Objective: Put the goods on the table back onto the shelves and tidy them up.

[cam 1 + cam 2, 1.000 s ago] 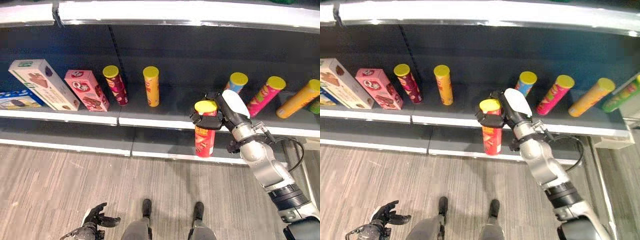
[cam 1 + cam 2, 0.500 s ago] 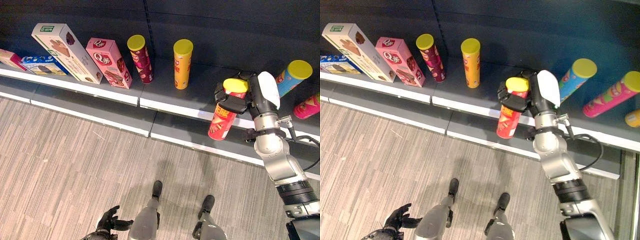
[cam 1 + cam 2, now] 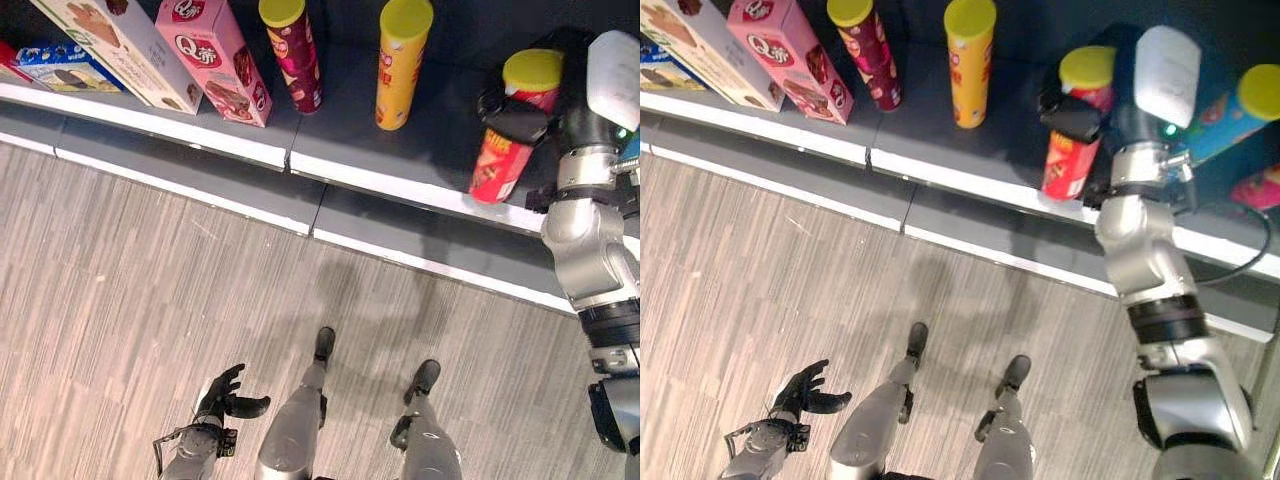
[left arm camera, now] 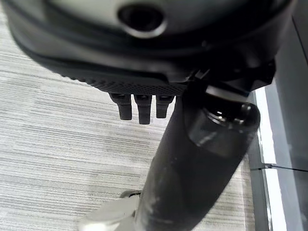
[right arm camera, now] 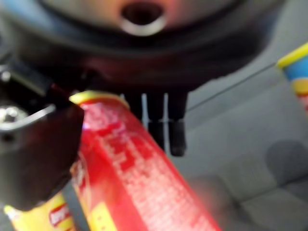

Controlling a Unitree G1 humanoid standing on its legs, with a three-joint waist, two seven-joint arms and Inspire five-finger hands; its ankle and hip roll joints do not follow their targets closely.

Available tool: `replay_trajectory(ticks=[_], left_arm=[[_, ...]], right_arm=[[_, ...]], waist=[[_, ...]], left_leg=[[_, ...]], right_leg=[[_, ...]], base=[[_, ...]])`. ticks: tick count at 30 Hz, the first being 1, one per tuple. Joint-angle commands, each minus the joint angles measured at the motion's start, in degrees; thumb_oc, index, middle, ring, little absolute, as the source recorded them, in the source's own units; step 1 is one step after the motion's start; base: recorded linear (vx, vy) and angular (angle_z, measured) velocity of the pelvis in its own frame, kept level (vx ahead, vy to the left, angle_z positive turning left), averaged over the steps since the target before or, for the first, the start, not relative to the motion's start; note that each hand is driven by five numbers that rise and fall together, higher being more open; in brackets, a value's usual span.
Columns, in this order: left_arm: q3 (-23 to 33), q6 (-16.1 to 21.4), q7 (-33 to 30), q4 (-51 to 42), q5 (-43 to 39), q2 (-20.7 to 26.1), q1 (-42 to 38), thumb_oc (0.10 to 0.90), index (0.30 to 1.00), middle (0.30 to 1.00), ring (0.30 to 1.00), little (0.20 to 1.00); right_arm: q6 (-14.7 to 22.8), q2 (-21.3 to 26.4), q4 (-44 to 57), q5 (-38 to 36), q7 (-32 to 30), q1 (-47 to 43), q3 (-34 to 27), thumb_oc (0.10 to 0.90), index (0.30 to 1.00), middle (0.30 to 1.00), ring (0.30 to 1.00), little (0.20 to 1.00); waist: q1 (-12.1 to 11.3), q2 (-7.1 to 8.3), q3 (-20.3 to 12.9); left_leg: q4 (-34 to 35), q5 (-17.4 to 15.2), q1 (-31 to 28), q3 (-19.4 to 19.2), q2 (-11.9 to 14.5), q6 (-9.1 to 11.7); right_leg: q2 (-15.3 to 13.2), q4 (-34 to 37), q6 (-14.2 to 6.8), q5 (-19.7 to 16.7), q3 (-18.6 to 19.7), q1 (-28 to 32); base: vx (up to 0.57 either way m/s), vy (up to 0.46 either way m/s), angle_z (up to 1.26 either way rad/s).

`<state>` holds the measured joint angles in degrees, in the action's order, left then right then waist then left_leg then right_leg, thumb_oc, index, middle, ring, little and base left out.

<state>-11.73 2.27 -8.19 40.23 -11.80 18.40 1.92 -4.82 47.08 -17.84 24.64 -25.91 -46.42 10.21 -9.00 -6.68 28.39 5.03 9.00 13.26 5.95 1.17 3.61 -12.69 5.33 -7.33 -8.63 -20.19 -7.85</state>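
Placing step in hand, judged from the pose. Right hand (image 3: 545, 100) raised at the shelf (image 3: 400, 185), fingers (image 5: 166, 127) and thumb curled round the upper part of a red tube with yellow lid (image 3: 510, 135). Tube held close to upright, slightly tilted, its base over the shelf's near edge; whether the base touches the shelf board cannot be told. To its left, standing on the same shelf: yellow tube (image 3: 402, 62), then dark red tube (image 3: 292, 52), then pink box (image 3: 212, 62) and pale box (image 3: 110, 45) leaning, with a blue packet (image 3: 65, 68) at far left. To its right, in the right eye view, a blue tube (image 3: 1230, 120) standing upright, just beside the hand.

Left hand (image 3: 225, 395) low over the floor (image 3: 120, 280), well apart from the shelf, fingers relaxed and spread, holding nothing.

Next move, as a judgement: base to be brought farther onto the board, clear of the near edge, tube set upright in line with the yellow tube, then fingers released without knocking the blue tube alongside.
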Motion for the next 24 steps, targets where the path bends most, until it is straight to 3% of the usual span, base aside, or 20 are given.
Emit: replay_trajectory(ticks=[1, 15, 16, 24], left_arm=[[-2.88, 1.95, -1.58, 0.30, -1.30, 4.39, 2.34, 0.800, 0.900, 0.900, 0.900, 0.900], [-3.55, 2.22, -2.26, -0.54, -1.71, 4.42, 1.16, 0.800, 0.900, 0.900, 0.900, 0.900], [-3.52, 1.93, -2.24, -0.11, -1.95, 3.74, 1.07, 0.800, 0.900, 0.900, 0.900, 0.900], [-3.13, 1.78, -3.01, 0.38, -1.87, 3.84, 1.08, 0.800, 0.900, 0.900, 0.900, 0.900]], right_arm=[[2.13, 4.77, 4.68, 1.71, -7.36, -8.42, 0.16, 0.400, 0.300, 0.300, 0.300, 0.300], [2.18, 3.81, 4.89, 1.08, -8.19, -10.19, 1.03, 0.400, 0.300, 0.300, 0.300, 0.300], [3.72, 1.22, 7.59, -2.49, -7.50, -7.38, -1.09, 0.400, 0.300, 0.300, 0.300, 0.300], [4.78, -0.01, 9.41, -4.14, -7.15, -4.93, -2.15, 0.400, 0.300, 0.300, 0.300, 0.300]], waist=[[-0.52, 1.64, -4.58], [-0.71, 1.41, -3.51], [-0.61, 1.25, -2.81], [0.08, 1.95, -2.04]], left_leg=[[-1.87, -5.36, -1.05, 0.57, -1.50, -0.36], [-2.00, -5.12, 0.02, 0.76, -1.51, -0.29], [-1.99, -4.93, 0.34, 1.13, -1.41, -0.22], [-2.01, -4.90, 0.83, 0.91, -1.55, -0.28]], right_leg=[[-4.80, -5.17, -4.51, 3.44, 3.20, -1.38], [-4.98, -5.51, -4.49, 3.48, 3.39, -2.51], [-5.05, -5.68, -4.45, 3.70, 2.98, -2.53], [-5.16, -5.59, -4.52, 3.49, 3.44, -3.18]], base=[[0.00, -0.005, 0.05], [0.00, -0.006, 0.02], [0.03, -0.033, 0.00], [0.01, -0.003, 0.01]])
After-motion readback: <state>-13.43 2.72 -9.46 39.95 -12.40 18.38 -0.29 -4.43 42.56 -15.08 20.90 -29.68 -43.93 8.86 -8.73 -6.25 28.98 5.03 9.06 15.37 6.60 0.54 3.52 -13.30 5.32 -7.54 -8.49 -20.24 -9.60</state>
